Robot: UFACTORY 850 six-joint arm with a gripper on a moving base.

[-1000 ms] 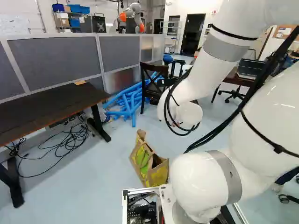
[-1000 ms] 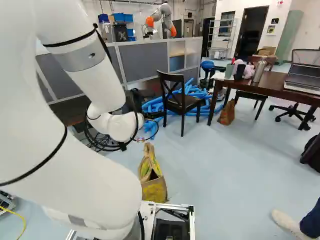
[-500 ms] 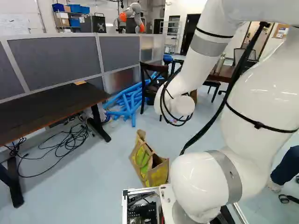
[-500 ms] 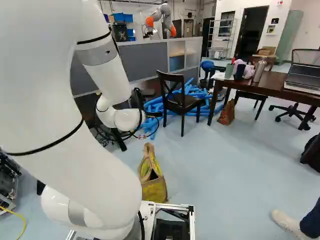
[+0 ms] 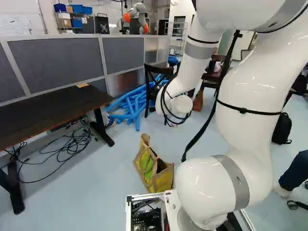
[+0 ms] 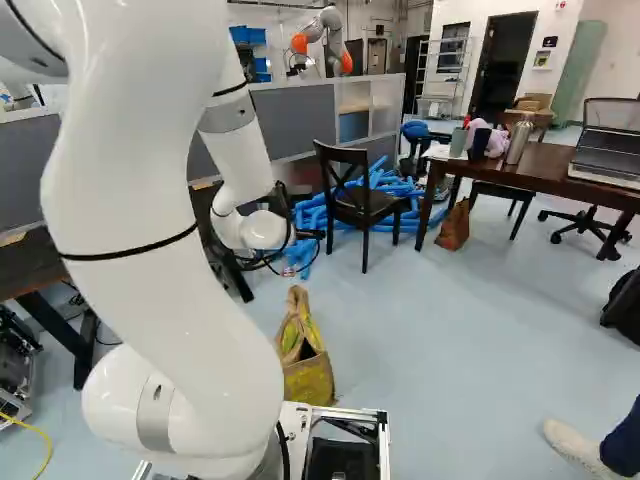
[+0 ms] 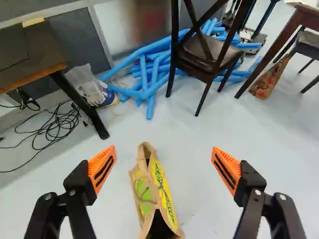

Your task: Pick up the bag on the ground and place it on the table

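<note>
Past the arm's wrist, a black part of my gripper (image 6: 313, 234) shows in the right base view; the rest is hidden. In the wrist view the gripper (image 7: 163, 168) stands open, its orange pads wide apart with nothing gripped. A tan and yellow bag (image 5: 153, 166) stands on the floor just ahead of the base. From the wrist, the bag (image 7: 158, 191) appears below and between the fingers, nearer one finger, not touched. A dark table (image 5: 53, 109) is at the left of the left base view; a brown table (image 6: 545, 172) stands at the right of the right base view.
Beyond the bag are a dark chair (image 6: 365, 205) and blue tubes (image 7: 149, 74). Grey partitions (image 5: 57, 62) back the dark table, with loose cables (image 5: 72, 144) beneath. Another robot (image 6: 325, 40) stands behind them. A person's foot (image 6: 580, 448) is at the right.
The arm has swung and reshaped: its wrist moved left in the left base view and right in the right base view. The upper arm shifted too. The base and bag have stayed put.
</note>
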